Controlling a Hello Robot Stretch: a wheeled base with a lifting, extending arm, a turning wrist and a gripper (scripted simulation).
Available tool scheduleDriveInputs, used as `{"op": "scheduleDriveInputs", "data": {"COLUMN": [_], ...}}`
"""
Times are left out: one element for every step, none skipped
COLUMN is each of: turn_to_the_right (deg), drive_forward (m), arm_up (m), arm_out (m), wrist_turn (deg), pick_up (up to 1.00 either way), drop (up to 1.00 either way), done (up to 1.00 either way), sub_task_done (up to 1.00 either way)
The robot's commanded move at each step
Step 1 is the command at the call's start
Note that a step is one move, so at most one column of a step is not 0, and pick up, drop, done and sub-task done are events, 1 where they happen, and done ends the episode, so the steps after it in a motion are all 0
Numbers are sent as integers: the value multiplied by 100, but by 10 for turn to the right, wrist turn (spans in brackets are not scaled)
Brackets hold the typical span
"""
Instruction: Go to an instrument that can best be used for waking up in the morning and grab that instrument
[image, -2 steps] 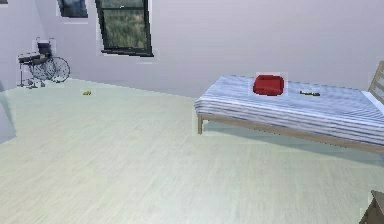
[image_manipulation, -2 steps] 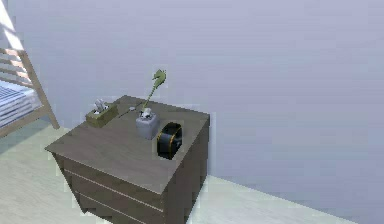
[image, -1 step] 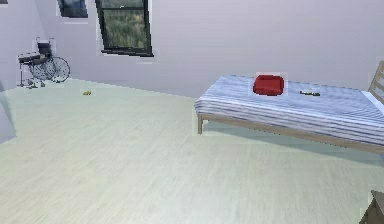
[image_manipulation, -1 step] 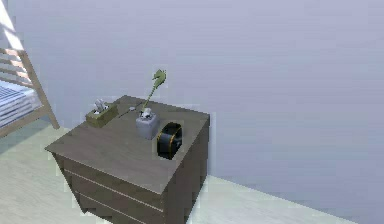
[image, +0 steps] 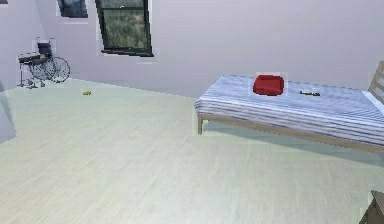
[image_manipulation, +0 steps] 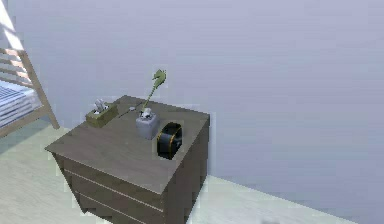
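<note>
A small round black alarm clock (image_manipulation: 169, 141) with a gold rim stands on top of a dark wooden dresser (image_manipulation: 110, 160), near its right front part in the arm side view. Just behind the clock stands a grey vase (image_manipulation: 147, 123) with a thin green stem. A small tan box (image_manipulation: 100, 113) with several small things in it sits at the dresser's back left.
A bed (image: 300, 110) with a striped cover carries a red cushion (image: 268, 85) and a small dark item (image: 309, 93). A wheelchair (image: 43, 63) stands by the far wall under a dark window (image: 125, 27). A small yellow thing (image: 88, 93) lies on the pale floor. The bed's wooden frame (image_manipulation: 25, 80) shows left of the dresser.
</note>
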Motion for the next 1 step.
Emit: {"op": "scheduleDriveInputs", "data": {"turn_to_the_right": [0], "drive_forward": [0], "arm_up": [0], "arm_out": [48], "wrist_turn": [0], "pick_up": [0], "drop": [0], "done": [0], "sub_task_done": [0]}}
